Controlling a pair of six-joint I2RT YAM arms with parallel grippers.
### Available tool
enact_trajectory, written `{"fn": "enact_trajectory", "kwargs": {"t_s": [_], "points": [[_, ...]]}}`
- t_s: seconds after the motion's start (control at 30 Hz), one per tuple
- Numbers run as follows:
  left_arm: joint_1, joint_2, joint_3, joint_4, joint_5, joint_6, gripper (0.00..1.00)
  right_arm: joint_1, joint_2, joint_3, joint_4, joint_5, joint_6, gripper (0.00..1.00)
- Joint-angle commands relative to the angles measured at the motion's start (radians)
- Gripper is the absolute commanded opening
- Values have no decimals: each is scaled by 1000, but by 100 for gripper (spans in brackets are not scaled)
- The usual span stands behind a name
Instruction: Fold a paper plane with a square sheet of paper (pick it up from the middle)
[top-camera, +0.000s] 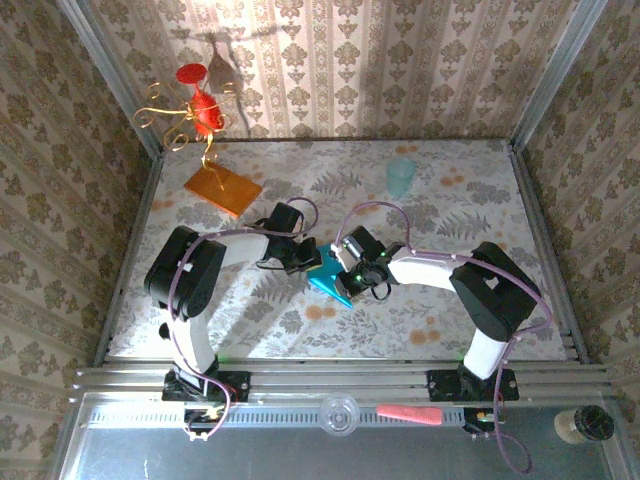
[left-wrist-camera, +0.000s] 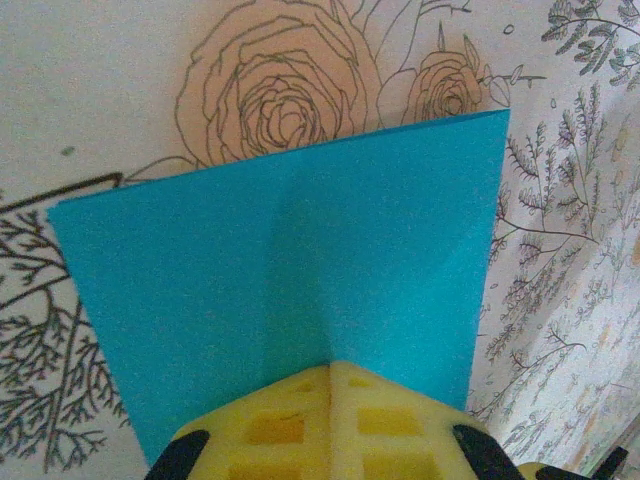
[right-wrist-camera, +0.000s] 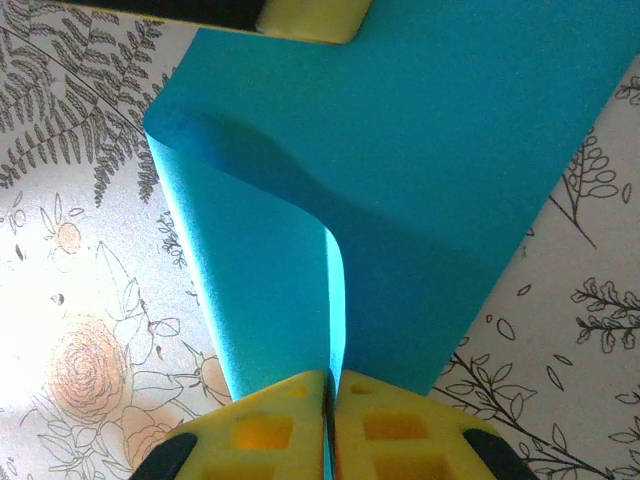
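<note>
My left gripper (left-wrist-camera: 330, 372) has its yellow foam pads (left-wrist-camera: 385, 420) pressed together on the near edge of the thin teal-blue square sheet of paper (left-wrist-camera: 300, 270). A soft crease runs up the sheet from where the pads meet, and both of its faces are plain. My right gripper (right-wrist-camera: 328, 380) pinches the opposite edge, with the paper's thin rim caught in the slit between its pads (right-wrist-camera: 270, 430). From that wrist, one side of the sheet (right-wrist-camera: 430, 150) curls over in a loose roll, and my left pad touches its far edge at the top.

From above, the sheet (top-camera: 328, 280) sits between my two grippers (top-camera: 303, 257) (top-camera: 347, 272) at the middle of the flower-printed tablecloth (top-camera: 470, 215). It is tilted, and I cannot tell whether it touches the cloth. Well apart, toward the back, lie a thick orange rectangular slab (top-camera: 222, 188) on the left, a pale mint translucent cup (top-camera: 400, 176) on the right, and a red and gold wire ornament (top-camera: 197, 108) in the left corner.
</note>
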Motion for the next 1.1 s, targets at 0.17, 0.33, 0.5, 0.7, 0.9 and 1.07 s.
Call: {"fn": "enact_trajectory", "kwargs": {"t_s": [0.17,0.33,0.5,0.7,0.9,1.07], "points": [[-10,39,3,-56,-16,19,3,-4,37,24,-31,15,2,12],[-10,41,4,-56,-16,20,3,-3,38,31,-39,25,2,12],[-10,38,5,-59,-16,21,3,-5,9,32,-40,28,4,11],[-11,40,6,-59,-17,20,3,-5,-6,28,-34,28,3,11],[-10,39,8,-60,-14,21,2,-5,35,28,-30,29,11,11],[-10,31,14,-68,-17,23,2,-5,58,32,-47,34,13,11]]}}
